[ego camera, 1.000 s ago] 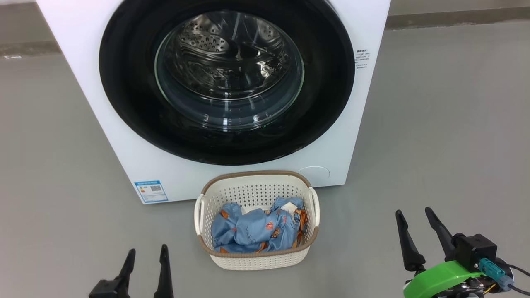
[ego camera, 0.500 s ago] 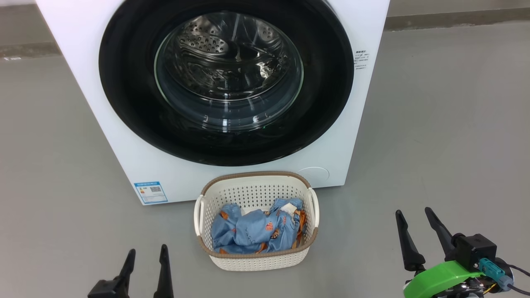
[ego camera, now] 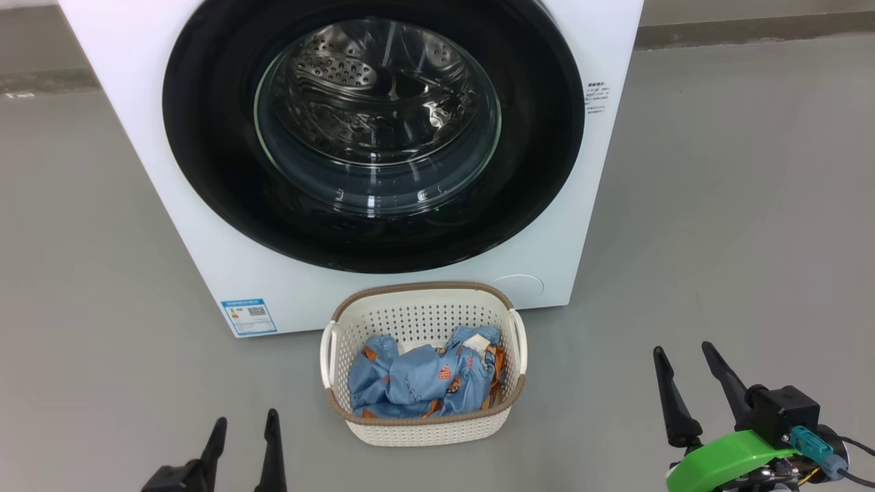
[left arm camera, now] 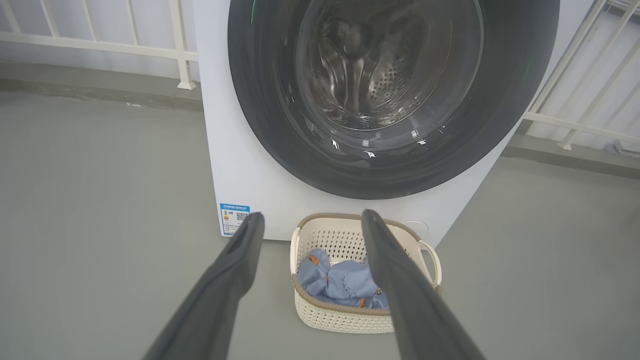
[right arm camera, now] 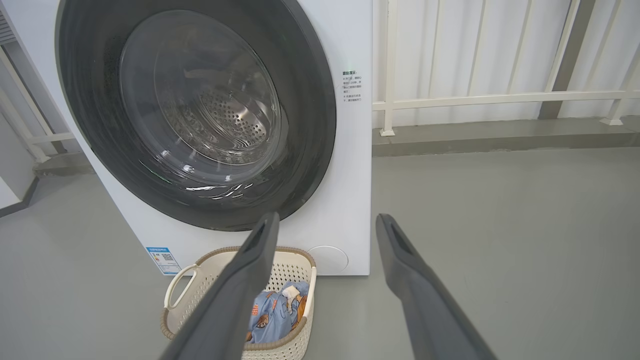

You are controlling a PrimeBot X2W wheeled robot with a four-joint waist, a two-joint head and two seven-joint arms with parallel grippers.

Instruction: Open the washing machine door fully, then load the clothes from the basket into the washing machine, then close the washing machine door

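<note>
The white washing machine (ego camera: 205, 225) stands ahead on the floor. Its round door (ego camera: 540, 137), glossy black around a clear glass bowl, lies flush against the front. The steel drum (ego camera: 369, 89) shows through the glass. Just in front sits the cream basket (ego camera: 424, 314) holding crumpled light blue clothes (ego camera: 417, 383). My left gripper (ego camera: 246, 420) is open at the lower left, short of the basket. My right gripper (ego camera: 683, 352) is open at the lower right, well right of the basket. In the wrist views the door (left arm camera: 510, 115) (right arm camera: 310, 125) and basket (left arm camera: 345, 315) (right arm camera: 290, 265) lie beyond my open fingers.
A blue energy sticker (ego camera: 249, 316) marks the machine's lower left corner, and a round white cap (ego camera: 517, 285) its lower right. Bare grey floor (ego camera: 738, 219) spreads on both sides. White railings (right arm camera: 500, 95) and a low kerb (ego camera: 752, 31) run behind the machine.
My left gripper has sunk slightly toward the bottom edge of the head view. The right gripper, door, basket and clothes stay as they were.
</note>
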